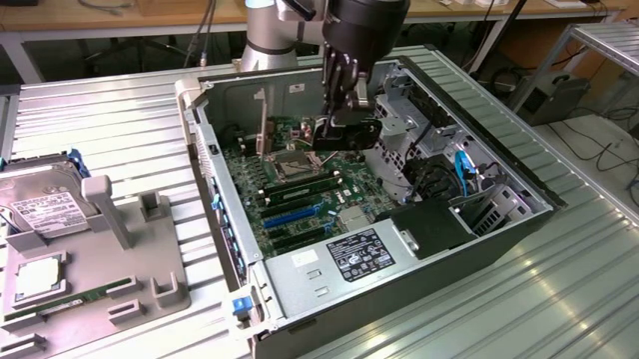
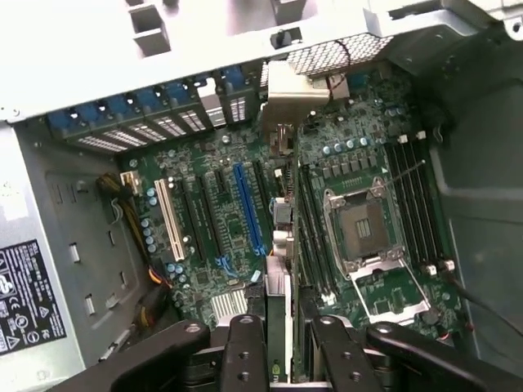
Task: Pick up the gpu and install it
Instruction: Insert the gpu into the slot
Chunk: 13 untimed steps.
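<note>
The pincer (image 2: pixel 286 339) is seen clenched on the gpu (image 2: pixel 279 286), held edge-on just above the motherboard (image 2: pixel 212 204) inside the open computer case (image 1: pixel 205 142), so installing is judged in hand, for which square alignment with a slot is called for.

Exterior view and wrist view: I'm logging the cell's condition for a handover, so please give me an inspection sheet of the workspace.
Surface: ribbed metal table carrying an open computer case.
Job's things: gpu held edge-on above the motherboard.
Clutter: hard drive and memory stick on a grey holder, at the exterior view's left.
Grippers: gripper shut on the gpu, inside the case.
Cables: blue cables inside the case; dark cables on the floor.
Surroundings: wooden benches behind the table.
</note>
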Each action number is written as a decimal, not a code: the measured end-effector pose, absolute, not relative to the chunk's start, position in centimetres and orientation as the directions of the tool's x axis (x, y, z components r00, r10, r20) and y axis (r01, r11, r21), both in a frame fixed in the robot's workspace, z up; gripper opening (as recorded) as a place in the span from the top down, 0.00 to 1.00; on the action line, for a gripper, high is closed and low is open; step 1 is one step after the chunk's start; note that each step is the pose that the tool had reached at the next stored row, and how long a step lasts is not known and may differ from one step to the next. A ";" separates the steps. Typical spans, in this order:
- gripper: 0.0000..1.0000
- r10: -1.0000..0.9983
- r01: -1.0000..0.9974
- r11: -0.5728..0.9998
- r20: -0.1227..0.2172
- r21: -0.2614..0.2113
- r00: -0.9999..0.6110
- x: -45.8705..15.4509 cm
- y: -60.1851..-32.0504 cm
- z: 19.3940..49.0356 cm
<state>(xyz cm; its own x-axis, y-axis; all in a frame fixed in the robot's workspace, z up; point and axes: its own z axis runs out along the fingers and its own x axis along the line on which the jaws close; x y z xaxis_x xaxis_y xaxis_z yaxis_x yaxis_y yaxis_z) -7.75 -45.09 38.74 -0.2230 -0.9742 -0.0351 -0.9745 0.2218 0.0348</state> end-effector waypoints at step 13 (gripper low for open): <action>0.74 -0.999 -0.999 -0.014 -0.035 0.035 0.013 -7.8 -45.2 37.0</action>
<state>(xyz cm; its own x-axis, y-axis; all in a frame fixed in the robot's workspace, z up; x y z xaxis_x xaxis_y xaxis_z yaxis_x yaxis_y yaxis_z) -7.75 -45.16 36.98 0.0127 -0.9993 -0.0350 -0.9993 -0.0139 0.0348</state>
